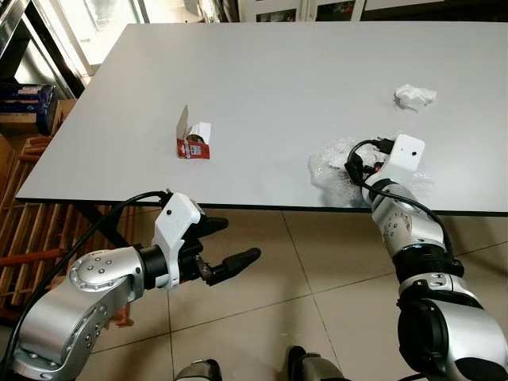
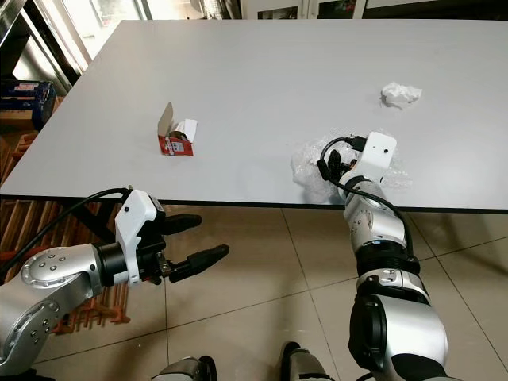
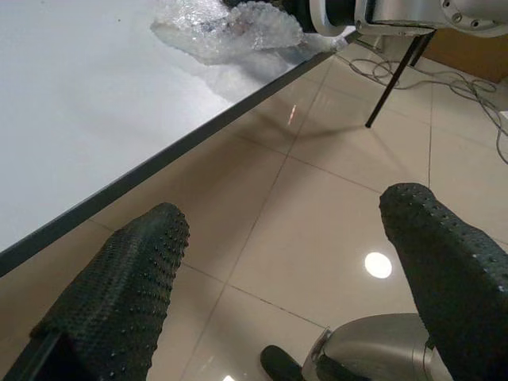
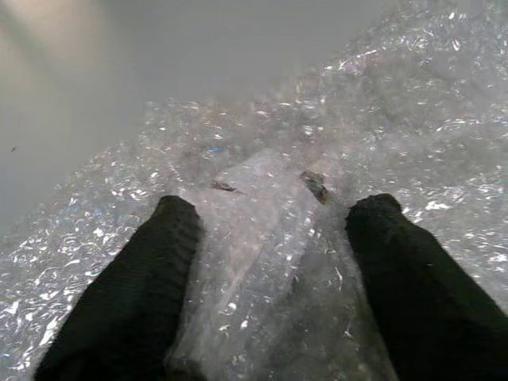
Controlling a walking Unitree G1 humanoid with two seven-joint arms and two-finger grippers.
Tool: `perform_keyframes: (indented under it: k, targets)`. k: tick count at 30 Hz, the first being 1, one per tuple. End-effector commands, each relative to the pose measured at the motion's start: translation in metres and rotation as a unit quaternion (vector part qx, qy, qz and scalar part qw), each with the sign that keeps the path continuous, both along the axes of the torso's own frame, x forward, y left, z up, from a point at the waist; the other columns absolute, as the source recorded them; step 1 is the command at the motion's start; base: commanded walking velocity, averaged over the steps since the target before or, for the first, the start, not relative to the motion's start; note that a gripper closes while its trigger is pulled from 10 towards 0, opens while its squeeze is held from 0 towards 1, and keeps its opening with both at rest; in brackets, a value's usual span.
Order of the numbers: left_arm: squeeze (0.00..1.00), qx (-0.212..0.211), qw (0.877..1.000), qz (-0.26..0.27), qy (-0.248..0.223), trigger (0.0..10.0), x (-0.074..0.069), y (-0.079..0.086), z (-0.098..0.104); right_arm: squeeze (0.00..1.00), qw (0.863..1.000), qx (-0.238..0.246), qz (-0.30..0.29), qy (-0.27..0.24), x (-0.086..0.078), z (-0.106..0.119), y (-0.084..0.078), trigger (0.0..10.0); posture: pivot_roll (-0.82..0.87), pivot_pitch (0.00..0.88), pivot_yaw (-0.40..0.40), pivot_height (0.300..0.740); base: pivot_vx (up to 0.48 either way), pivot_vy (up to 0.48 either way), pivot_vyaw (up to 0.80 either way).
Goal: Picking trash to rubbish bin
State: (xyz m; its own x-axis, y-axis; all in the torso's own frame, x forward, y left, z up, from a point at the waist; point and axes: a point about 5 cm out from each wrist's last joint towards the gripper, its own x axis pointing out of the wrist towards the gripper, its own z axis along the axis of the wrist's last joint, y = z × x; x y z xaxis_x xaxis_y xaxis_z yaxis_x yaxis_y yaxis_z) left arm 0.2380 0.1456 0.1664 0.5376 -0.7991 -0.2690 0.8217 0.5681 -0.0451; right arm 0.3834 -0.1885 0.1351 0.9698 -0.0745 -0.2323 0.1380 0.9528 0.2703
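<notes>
A crumpled sheet of bubble wrap (image 1: 329,163) lies at the front edge of the white table (image 1: 278,71), on the right. My right gripper (image 4: 276,205) is open and pushed into the wrap, with a fold of the bubble wrap (image 4: 413,103) between its fingers. A small red and white carton (image 1: 194,141) with its flap up lies left of centre. A crumpled white tissue (image 1: 415,96) sits at the back right. My left gripper (image 1: 238,240) hangs open and empty in front of the table's front edge, above the tiled floor.
A wooden rack (image 1: 32,230) stands under the table on the left, with stacked boxes (image 1: 24,103) beyond it. A black table leg (image 3: 393,79) and loose cables (image 3: 468,79) are on the floor to the right. My feet (image 1: 305,365) stand close to the table.
</notes>
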Motion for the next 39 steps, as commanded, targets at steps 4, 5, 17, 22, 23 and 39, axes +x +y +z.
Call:
perform_keyframes:
  k: [4,5,17,22,23,39]
  targets:
    - [0.0,0.0,1.0,-0.004,-0.003,10.0,-0.003,-0.001,0.003,0.0,0.99,0.037,0.021,0.131,-0.026,-0.064,0.014,0.0,0.17,0.212,0.067,0.74,0.0,0.0,0.0]
    - [0.0,0.0,1.0,-0.003,-0.003,10.0,-0.003,-0.001,0.003,0.0,0.99,0.037,0.02,0.132,-0.026,-0.065,0.014,0.0,0.17,0.212,0.067,0.74,0.0,0.0,0.0]
    - [0.0,0.001,1.0,-0.001,-0.009,10.0,0.0,-0.002,0.002,0.0,0.992,0.042,0.007,0.116,-0.022,-0.057,0.009,0.0,0.17,0.193,0.068,0.74,0.0,0.0,0.0]
    - [0.0,0.001,1.0,-0.001,-0.011,10.0,0.001,-0.002,0.003,0.0,0.993,0.042,0.004,0.115,-0.022,-0.058,0.007,0.0,0.17,0.186,0.067,0.74,0.0,0.0,0.0]
    - [0.0,0.001,1.0,-0.001,-0.012,10.0,0.002,-0.002,0.003,0.0,0.993,0.041,0.002,0.114,-0.022,-0.057,0.007,0.0,0.17,0.186,0.067,0.74,0.0,0.0,0.0]
    - [0.0,-0.009,1.0,-0.002,-0.021,10.0,0.007,-0.009,0.002,0.0,0.997,-0.057,-0.009,0.052,-0.019,-0.035,-0.007,0.0,0.14,0.173,0.056,0.74,0.0,0.0,0.0]
